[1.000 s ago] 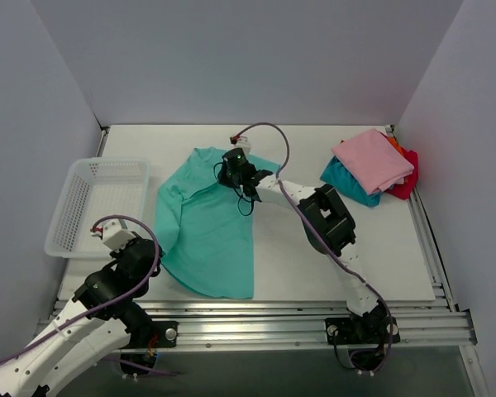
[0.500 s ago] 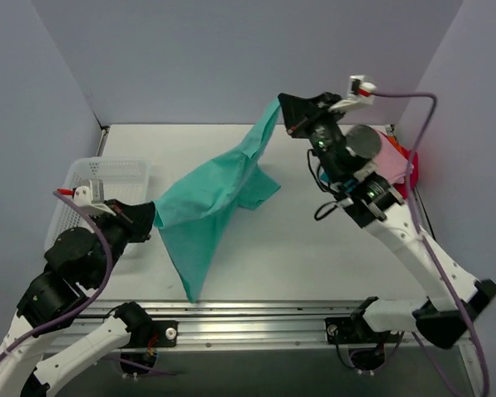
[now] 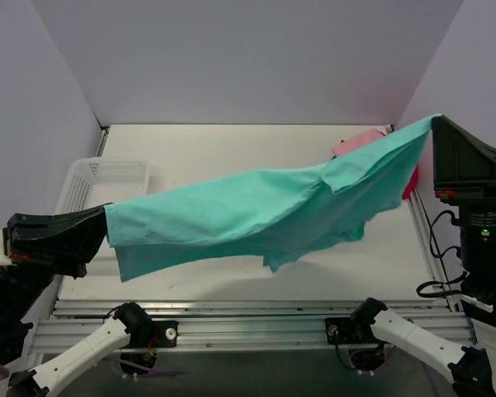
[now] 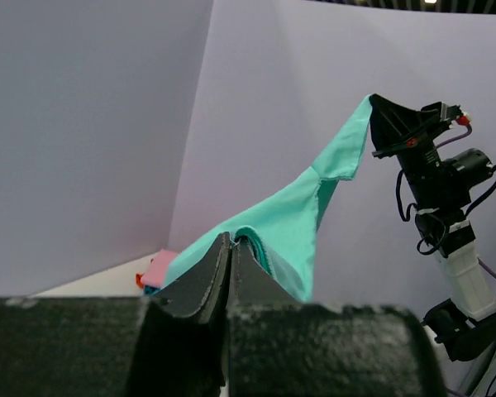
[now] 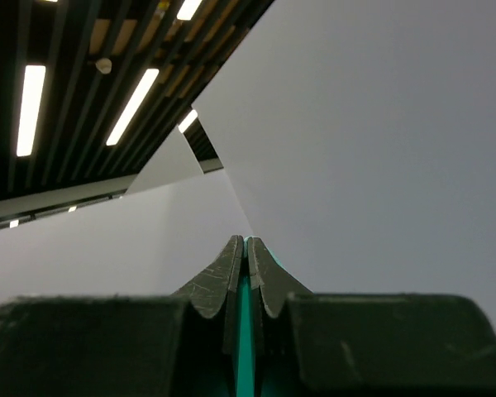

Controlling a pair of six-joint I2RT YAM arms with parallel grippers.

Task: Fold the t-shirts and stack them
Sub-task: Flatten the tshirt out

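Your teal-green t-shirt (image 3: 264, 211) hangs in the air, spanned between both grippers. As far as the top view shows, none of it touches the table (image 3: 231, 145).

From your left gripper (image 3: 99, 230) the cloth runs off to the right and upward. From your right gripper (image 3: 436, 124) it falls away leftward and down. So the long axis slants from one grip to the other, with the loose hem sagging lowest close to the left grip.

Both pairs of jaws are pinched tight on fabric. The left holds a bunched edge, the right a thin strip.

Both arms are lifted. The left is the lower one, its fingers aimed across at the right arm, while the right's fingers tilt up toward wall and ceiling.

Below your right gripper lies the folded stack, mostly hidden by the cloth, with only the pink shirt (image 3: 355, 142) and the red shirt (image 3: 412, 180) peeking out.

Laying the shirt flat probably means lowering both ends together and levelling the slant.
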